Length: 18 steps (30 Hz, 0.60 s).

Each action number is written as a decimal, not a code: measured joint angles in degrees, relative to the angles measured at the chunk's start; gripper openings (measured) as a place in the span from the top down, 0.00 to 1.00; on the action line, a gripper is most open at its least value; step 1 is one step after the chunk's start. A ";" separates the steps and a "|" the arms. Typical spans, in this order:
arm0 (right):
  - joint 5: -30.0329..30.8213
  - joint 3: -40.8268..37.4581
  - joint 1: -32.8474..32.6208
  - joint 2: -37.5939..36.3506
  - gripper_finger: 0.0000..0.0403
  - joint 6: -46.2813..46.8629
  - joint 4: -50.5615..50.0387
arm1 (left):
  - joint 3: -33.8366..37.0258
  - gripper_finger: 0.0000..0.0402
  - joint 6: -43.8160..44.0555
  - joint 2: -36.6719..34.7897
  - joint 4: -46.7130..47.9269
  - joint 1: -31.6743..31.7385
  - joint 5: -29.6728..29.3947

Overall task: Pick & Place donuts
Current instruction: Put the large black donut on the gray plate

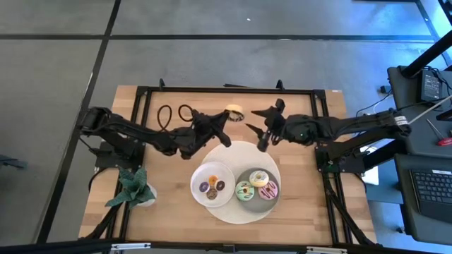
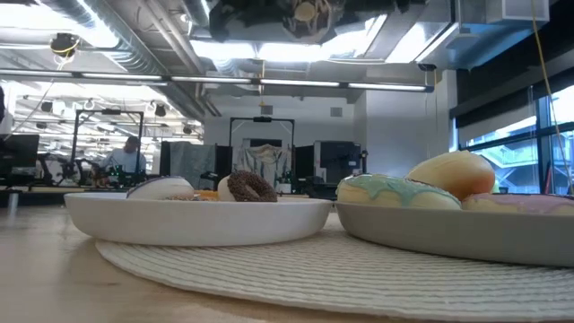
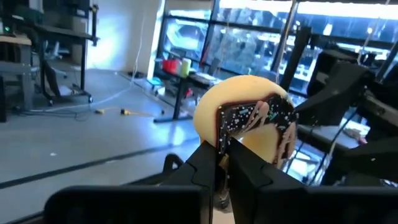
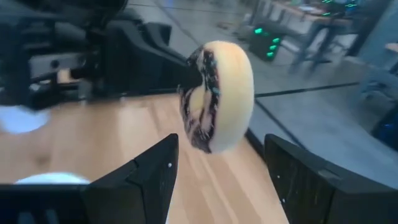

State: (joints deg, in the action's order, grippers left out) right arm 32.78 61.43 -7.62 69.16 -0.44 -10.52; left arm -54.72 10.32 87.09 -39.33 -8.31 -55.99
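Observation:
My left gripper (image 1: 227,117) reaches in from the table's left and is shut on the sprinkled chocolate donut (image 1: 234,111), high over the far middle of the table. The donut is in the middle of the left wrist view (image 3: 249,118) and hangs before my open right gripper (image 4: 217,180). That gripper (image 1: 260,129) stands just to the donut's right without touching it. The low view shows the donut (image 2: 309,11) at the top edge. Pink, green and white iced donuts (image 1: 256,186) lie in a grey plate (image 1: 244,173). Several minis (image 1: 212,188) lie in a white plate (image 1: 201,173). My left gripper pinches the chocolate donut by one side of its ring (image 3: 231,138) between its two fingers (image 3: 205,165), only at their free ends. The fingers come level from the table's left. The donut stands on edge, lifted clear of the table, iced face (image 4: 198,93) toward the near side of the table.
Both plates sit on a round white placemat (image 1: 244,148) at the near middle. A green leafy plant (image 1: 134,189) stands at the near left. Black cable loops (image 1: 175,113) lie at the far left. A black frame (image 1: 212,90) rims the wooden table.

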 joint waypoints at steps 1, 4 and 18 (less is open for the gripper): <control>1.49 0.00 -0.14 0.58 0.41 -0.06 0.95 | 0.00 0.95 -0.96 0.59 -1.86 0.21 0.04; 3.17 0.00 -0.20 2.21 0.41 -0.22 4.36 | -0.38 0.95 -3.37 2.07 -6.08 0.51 0.11; 4.78 -0.02 1.29 4.08 0.58 -3.06 9.10 | -1.84 0.95 -7.20 1.90 -6.15 1.37 4.17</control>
State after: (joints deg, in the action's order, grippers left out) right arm 37.55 61.41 -6.32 73.23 -3.50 -1.42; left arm -56.55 3.11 88.99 -45.48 -6.94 -51.81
